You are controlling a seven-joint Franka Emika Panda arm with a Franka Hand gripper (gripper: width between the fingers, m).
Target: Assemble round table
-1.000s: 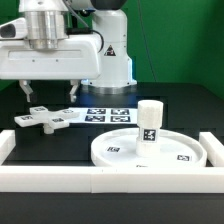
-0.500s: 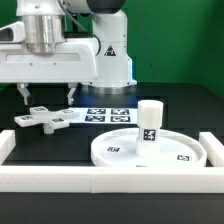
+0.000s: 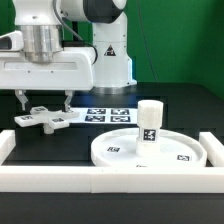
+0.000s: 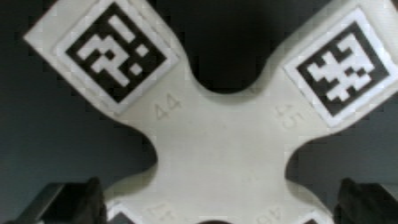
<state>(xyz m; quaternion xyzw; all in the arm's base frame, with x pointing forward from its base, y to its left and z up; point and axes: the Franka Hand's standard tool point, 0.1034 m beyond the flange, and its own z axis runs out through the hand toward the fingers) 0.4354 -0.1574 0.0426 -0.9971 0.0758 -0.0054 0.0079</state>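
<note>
The Panda arm (image 3: pixel 60 50) is filling the upper part of the exterior view, well to that view's left of the round disc (image 3: pixel 120 150). A white straight-walled rim (image 3: pixel 100 181) is running in front of the disc and up both sides of the dark table (image 3: pixel 175 105). The disc itself is lying flat just behind the front wall, with tags showing on its top face. The marker board (image 3: pixel 108 116) is lying flat just behind the disc.

The cross-shaped foot piece (image 3: pixel 40 119) is standing on its short stem on the table, apart from the disc on the exterior view's left, beside the marker board. In the wrist view the foot piece (image 4: pixel 205 130) is filling the picture, two tagged lobes spreading away from its middle.

The short leg (image 3: pixel 150 122) is standing upright on the disc, near its middle.

The gripper (image 3: pixel 45 102) is hanging right over the foot piece with its jaws spread wide. The dark fingers (image 4: pixel 71 198) are flanking the piece's narrow middle without pinching anything.
</note>
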